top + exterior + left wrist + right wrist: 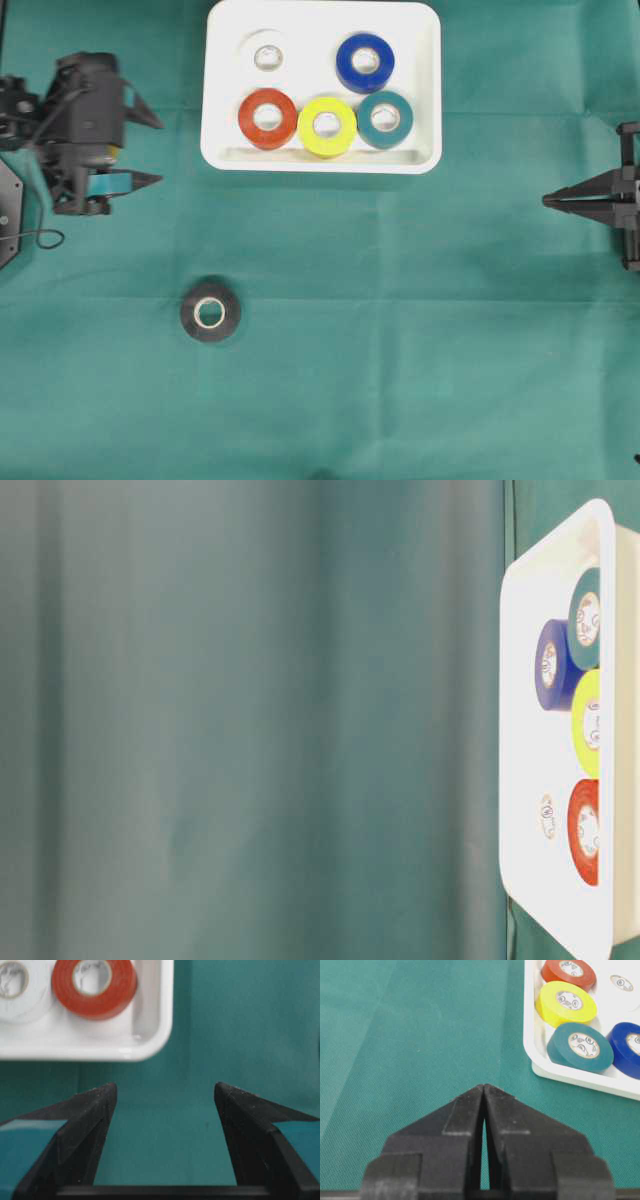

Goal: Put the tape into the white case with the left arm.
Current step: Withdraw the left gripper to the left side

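Beside white case, left gripper spread empty, black tape on cloth

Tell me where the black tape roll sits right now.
In the overhead view the black tape roll lies on the green cloth, lower left of centre, below the white case and the open left gripper.

Overhead looks straight down; wrist views share white case.
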### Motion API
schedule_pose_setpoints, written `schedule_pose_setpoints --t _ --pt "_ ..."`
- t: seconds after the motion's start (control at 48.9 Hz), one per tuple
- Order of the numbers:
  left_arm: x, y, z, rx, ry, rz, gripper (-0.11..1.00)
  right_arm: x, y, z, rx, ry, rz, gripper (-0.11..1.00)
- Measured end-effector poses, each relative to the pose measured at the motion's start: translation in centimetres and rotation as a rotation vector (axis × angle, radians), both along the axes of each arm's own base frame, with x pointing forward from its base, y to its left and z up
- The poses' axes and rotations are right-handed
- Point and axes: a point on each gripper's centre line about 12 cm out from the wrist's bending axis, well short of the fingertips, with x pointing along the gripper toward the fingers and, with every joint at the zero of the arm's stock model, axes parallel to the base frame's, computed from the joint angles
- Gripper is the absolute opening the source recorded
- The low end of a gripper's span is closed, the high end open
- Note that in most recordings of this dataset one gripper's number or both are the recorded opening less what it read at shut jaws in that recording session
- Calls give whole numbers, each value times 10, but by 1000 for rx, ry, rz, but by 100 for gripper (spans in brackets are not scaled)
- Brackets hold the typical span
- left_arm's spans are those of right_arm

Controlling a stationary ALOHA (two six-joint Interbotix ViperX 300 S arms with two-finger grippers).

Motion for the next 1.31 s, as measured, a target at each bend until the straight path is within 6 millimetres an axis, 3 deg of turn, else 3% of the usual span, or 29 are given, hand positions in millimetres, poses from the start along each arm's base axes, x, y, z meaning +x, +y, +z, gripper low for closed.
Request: schedule_pose_setpoints --t 0.286,0.471,0.736,1.084,1.309 --pt "-50 -10 2 -5 -132 27 76 0 0 1 -2 -2 0 -10" --pt "-67 -14 1 -38 -200 64 76 0 0 1 0 -2 0 -10" --pt "-70 -21 4 -44 -229 25 76 0 0 0 0 0 0 -10" --pt "-73 -68 -1 -77 -155 -268 76 0 0 0 1 1 -1 -10" --pt "-80 -78 -7 -79 -80 -337 76 0 0 1 -2 -2 0 -10"
